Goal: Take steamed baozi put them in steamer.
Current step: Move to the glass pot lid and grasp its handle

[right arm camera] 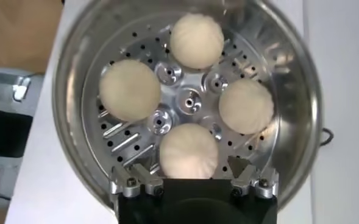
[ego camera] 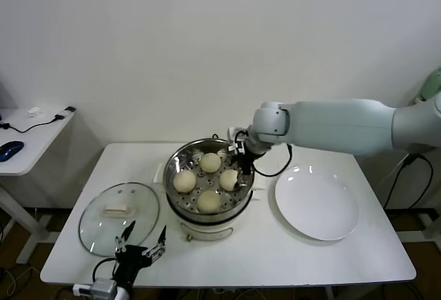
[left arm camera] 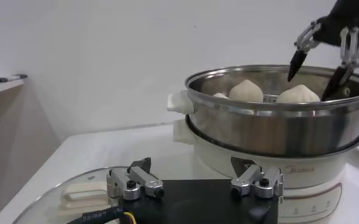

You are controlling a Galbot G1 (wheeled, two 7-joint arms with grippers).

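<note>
The steamer (ego camera: 169, 176) is a shiny steel pot on a white base at the table's middle. Four cream-white baozi lie on its perforated tray: left (ego camera: 185, 181), back (ego camera: 210, 163), right (ego camera: 229, 179), front (ego camera: 209, 201). My right gripper (ego camera: 240, 169) is open at the pot's right rim, over the right bun. In the right wrist view the open gripper (right arm camera: 192, 165) straddles that bun (right arm camera: 188, 151) with a gap on each side. My left gripper (ego camera: 145, 239) is open and empty, parked low at the table's front left.
A flat white plate (ego camera: 317, 203) lies bare to the right of the steamer. A round glass lid (ego camera: 118, 217) with a cream handle lies at the front left, just ahead of the left gripper. A black cable hangs from my right arm.
</note>
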